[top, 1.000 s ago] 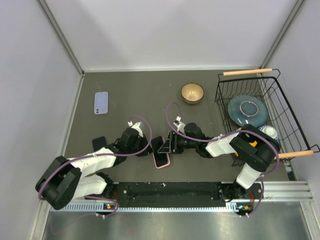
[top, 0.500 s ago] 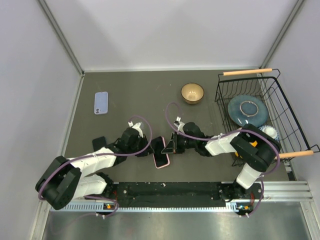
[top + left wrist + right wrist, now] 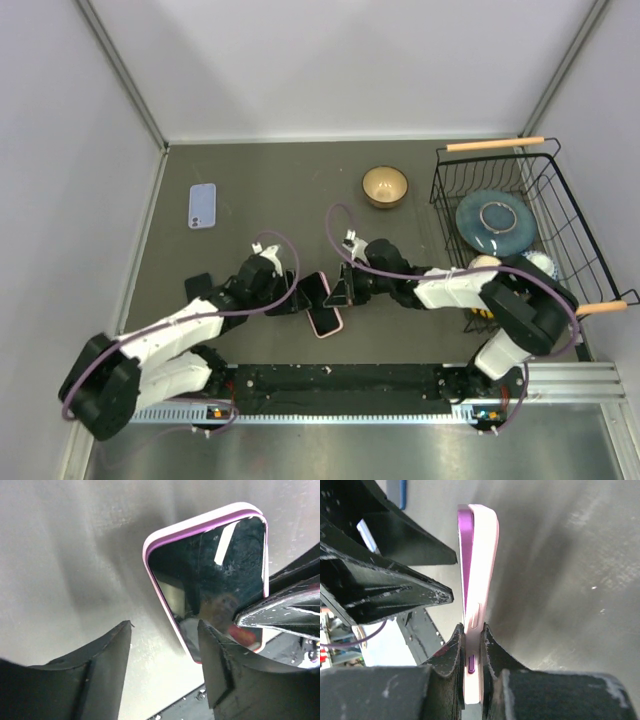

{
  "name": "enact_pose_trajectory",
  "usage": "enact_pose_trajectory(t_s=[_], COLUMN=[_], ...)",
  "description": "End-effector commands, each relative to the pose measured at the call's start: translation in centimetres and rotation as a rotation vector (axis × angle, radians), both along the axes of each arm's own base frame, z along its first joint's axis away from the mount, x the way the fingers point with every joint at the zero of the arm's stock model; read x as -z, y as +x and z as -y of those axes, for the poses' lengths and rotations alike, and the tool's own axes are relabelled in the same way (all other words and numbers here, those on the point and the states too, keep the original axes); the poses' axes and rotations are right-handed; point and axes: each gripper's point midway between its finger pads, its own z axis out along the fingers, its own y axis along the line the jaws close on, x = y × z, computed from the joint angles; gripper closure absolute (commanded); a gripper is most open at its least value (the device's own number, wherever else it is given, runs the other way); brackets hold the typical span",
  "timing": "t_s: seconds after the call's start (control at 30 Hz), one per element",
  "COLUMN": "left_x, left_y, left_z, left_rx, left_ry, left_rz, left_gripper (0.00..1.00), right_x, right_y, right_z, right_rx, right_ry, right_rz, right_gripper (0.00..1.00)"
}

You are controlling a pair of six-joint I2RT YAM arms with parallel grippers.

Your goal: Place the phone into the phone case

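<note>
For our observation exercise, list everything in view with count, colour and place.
phone: 1, purple, in the case, near centre
phone case: 1, pink, around the phone
second phone or case: 1, light blue, far left
flat item: 1, black, near left
bowl: 1, tan, far centre
wire rack: 1, black, right
plate: 1, blue, in the rack
left gripper: 1, black, open beside the phone
right gripper: 1, black, shut on the phone

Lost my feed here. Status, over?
Right gripper shut on phone and pink case. Left gripper open alongside. Seating unclear. Nothing blocking.
</note>
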Motion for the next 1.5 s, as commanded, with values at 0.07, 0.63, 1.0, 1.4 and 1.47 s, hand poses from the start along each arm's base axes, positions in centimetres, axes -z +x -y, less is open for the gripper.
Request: enact_pose_trajectory(t_s=[0.07,0.63,1.0,1.4,1.47], left_x=[-9.0,-20.1,-18.5,-16.3,-16.9], left_y=[1.6,-5.7,-7.4,-6.2,-6.1], left_z=[-0.6,2.2,4.0,4.3,4.3], left_rx=[-0.005,0.477,0.578,0.570,0.564], left_ry=[-0.100,-0.376,-0.519,-0.441,-0.436], left_rz=[0.254,0.492,0.368,0.299,0.300], left_gripper=[0.26,0.23,0.96,1.00,0.70], right_x=[-9.3,-16.7,-16.8,-17.2,-17.7], right_y=[-0.8,-9.2,-10.6,-8.6,-9.3], right_z=[-1.0,2.1,2.1,0.4,0.7], right_rx=[-0.206,-0.696,-0.716,-0.592,-0.636], right_ry=[0.231,0.488,0.521,0.536,0.582], right_rz=[0.239,0.437,0.439,0.402,0.411], right_gripper=[1.00,1.00,1.00,1.00,1.00])
